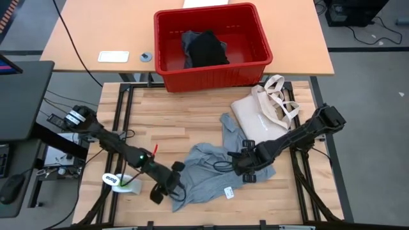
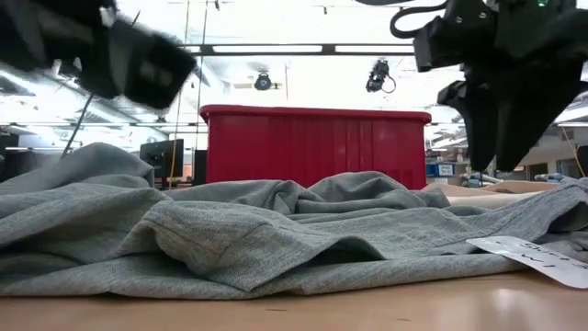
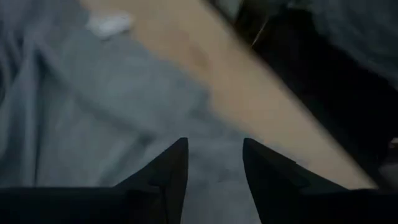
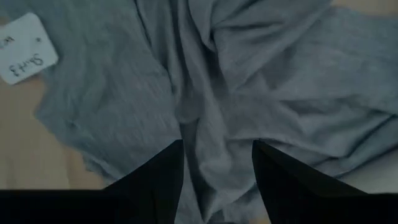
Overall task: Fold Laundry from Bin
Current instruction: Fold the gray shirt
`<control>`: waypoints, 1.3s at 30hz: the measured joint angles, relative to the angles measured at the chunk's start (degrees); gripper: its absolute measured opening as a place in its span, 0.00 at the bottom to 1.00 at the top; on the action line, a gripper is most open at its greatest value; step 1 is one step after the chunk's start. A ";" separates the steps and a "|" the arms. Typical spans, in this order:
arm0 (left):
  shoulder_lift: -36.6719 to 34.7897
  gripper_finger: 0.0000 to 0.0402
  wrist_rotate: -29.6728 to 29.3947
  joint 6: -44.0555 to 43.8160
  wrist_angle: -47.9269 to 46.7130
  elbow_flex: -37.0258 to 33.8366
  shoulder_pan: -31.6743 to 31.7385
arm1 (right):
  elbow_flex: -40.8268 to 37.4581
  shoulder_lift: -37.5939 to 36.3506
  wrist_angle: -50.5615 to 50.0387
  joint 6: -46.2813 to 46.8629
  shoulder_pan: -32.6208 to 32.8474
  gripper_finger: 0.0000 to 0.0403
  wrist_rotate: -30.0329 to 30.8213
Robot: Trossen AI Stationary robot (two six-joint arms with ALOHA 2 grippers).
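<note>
The light grey T-shirt (image 1: 208, 171) lies crumpled on the wooden table near its front edge, with a white tag (image 4: 22, 56) on it. My left gripper (image 1: 161, 190) hovers open over the shirt's left edge (image 3: 124, 112). My right gripper (image 1: 246, 171) points down over the shirt's right part (image 4: 249, 81), also open. In the low view both grippers, left (image 2: 138, 64) and right (image 2: 503, 138), hang clear of the cloth (image 2: 276, 239). The red bin (image 1: 255, 64) stands on the far table and holds a black garment (image 1: 208, 48) and a bluish-grey cloth (image 1: 190, 41).
A cream tote bag (image 1: 262, 108) lies at the table's right, between the bin and the shirt. A white roll with a label (image 1: 118, 181) sits by the left arm. A white card (image 1: 113, 56) and a small round thing (image 1: 146, 56) lie on the far table.
</note>
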 joint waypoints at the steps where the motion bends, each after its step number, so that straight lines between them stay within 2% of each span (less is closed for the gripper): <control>1: 0.48 0.39 -0.01 0.87 -1.81 1.66 -0.54 | -0.20 0.00 0.24 0.13 0.13 0.49 0.86; 7: 5.92 0.39 -3.13 6.06 -17.95 9.35 -1.98 | -1.36 0.02 1.21 -0.56 -0.32 0.49 3.67; 12: 12.67 0.39 -3.22 11.59 -21.72 11.08 -1.81 | -1.65 0.02 3.50 -0.68 -0.90 0.49 3.77; 15: 14.62 0.38 -6.79 13.70 -22.60 11.43 -1.81 | -1.65 0.02 4.63 -1.06 -0.87 0.49 3.77; 18: 14.33 0.28 -8.12 15.46 -24.25 11.49 -1.81 | -1.65 0.02 4.72 -1.19 -0.79 0.49 3.74; 21: 11.28 0.08 -8.05 15.16 -26.68 11.37 -1.44 | -1.65 0.02 5.09 -1.30 -0.79 0.49 3.74; 22: 9.37 0.04 -8.06 14.53 -28.09 11.48 -1.09 | -1.65 0.02 5.20 -1.58 -0.79 0.49 3.69; 24: 5.46 0.03 -8.63 12.26 -31.33 12.64 0.04 | -1.65 0.02 5.56 -2.45 -0.79 0.48 3.15; 26: 0.57 0.03 -11.88 10.04 -33.20 13.30 1.14 | -1.65 0.02 6.64 -3.63 -0.61 0.48 2.65; 28: -4.72 0.03 -16.64 9.61 -33.62 13.42 2.15 | -1.65 0.02 8.60 -5.20 0.00 0.48 2.48; 30: -10.24 0.03 -23.88 7.89 -34.38 13.23 3.26 | -1.65 0.02 9.75 -6.35 0.89 0.48 3.61; 33: -16.82 0.03 -38.50 -0.42 -42.97 13.25 6.13 | -1.63 0.02 9.47 -5.56 2.03 0.48 7.15; 34: -18.28 0.03 -40.79 -3.68 -47.41 13.22 7.64 | -1.64 0.02 8.99 -4.98 2.23 0.48 8.00; 36: -20.09 0.03 -40.59 -9.91 -55.22 13.14 11.24 | -2.24 0.02 9.20 -4.23 2.20 0.48 7.56; 39: -20.82 0.03 -34.10 -14.10 -60.01 12.67 15.61 | -4.58 0.02 9.68 -3.92 1.16 0.48 6.30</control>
